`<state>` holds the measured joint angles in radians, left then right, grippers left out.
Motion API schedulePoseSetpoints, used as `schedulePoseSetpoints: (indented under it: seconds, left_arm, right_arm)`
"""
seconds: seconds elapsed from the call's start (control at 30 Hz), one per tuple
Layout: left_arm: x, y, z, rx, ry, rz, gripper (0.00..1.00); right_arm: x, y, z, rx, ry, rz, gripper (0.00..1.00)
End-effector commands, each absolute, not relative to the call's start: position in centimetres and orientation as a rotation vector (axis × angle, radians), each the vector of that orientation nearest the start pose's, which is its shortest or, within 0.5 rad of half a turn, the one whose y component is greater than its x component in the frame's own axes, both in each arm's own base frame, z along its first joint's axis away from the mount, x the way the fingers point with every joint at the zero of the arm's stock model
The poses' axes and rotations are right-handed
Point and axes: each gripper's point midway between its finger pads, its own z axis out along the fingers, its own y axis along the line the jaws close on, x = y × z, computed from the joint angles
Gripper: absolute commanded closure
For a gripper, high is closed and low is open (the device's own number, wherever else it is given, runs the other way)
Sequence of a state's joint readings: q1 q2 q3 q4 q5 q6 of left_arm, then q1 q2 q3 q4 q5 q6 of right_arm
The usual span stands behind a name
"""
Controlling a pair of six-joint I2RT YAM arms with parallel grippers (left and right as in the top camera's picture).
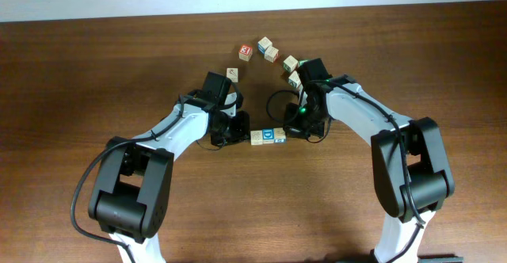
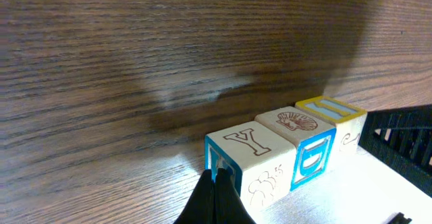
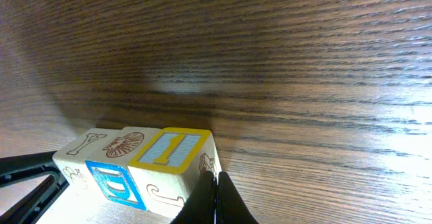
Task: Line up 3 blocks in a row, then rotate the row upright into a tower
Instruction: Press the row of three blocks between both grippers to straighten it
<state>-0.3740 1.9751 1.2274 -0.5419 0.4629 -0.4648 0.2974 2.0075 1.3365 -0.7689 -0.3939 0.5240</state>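
We saw the three wooden cubes (image 1: 268, 136), square-edged with printed faces, touching in a row mid-table on the grained table (image 1: 95, 65). The left gripper (image 2: 216, 182) and right gripper (image 3: 216, 183) were pinched closed and empty at the row's ends.

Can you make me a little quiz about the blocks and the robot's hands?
1. True or false: the blocks in the row of three blocks touch side by side.
2. What picture is on one side of the middle block? A) shell B) car C) star
3. Fill in: the left hand and the right hand are both ____ (open or shut).
Key: 1 true; 2 A; 3 shut.
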Motion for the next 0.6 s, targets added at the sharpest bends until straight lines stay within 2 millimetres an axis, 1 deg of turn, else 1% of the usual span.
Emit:
schedulePoseSetpoints:
  seconds: [0.0,0.2,0.27,0.57]
  left_arm:
    - [34.6,-22.6,1.2,-0.045,2.987,-0.826,1.0]
    - [34.7,-22.6,1.2,-0.041,2.98,-0.828,1.0]
    - [34.7,-22.6,1.2,-0.041,2.98,-0.828,1.0]
    - [34.7,-22.6,1.2,-0.04,2.98,-0.827,1.0]
  right_arm:
    - [34.8,19.0,1.3,0.299,3.12,0.707,0.96]
    - [34.8,19.1,1.4,0.285,3.119,0.72,0.96]
    - [34.7,19.7,1.7,0.215,3.109,0.783,0.96]
    - [34.7,20.3,2.1,0.174,3.099,0.84,0.96]
